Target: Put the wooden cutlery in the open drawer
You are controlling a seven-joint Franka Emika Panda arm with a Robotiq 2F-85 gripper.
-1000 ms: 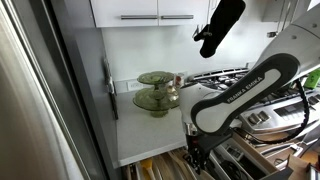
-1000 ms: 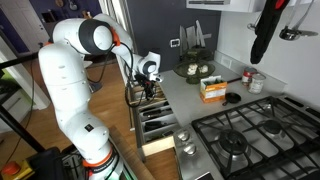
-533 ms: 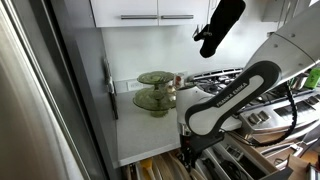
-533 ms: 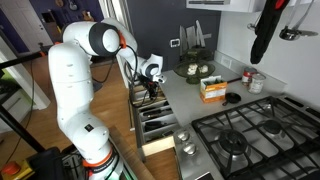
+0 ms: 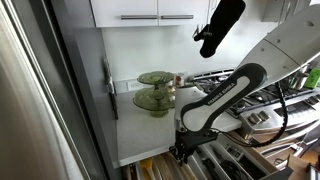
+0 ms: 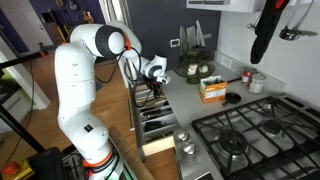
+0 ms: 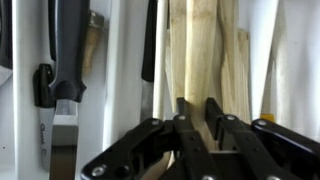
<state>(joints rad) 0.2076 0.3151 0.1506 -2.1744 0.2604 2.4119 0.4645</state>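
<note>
Gripper [image 7: 198, 106] moved farther along open drawer [image 6: 150, 141] beside countertop [image 6: 186, 106]

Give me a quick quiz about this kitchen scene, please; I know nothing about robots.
1. True or false: the gripper hangs over the stove.
2. In the wrist view, what lies left of the wooden cutlery? A black-handled knives, B cups, C plates.
3. What colour are the glass dishes on the counter?
Key: 1 false, it is down at the open drawer; 2 A; 3 green.
</note>
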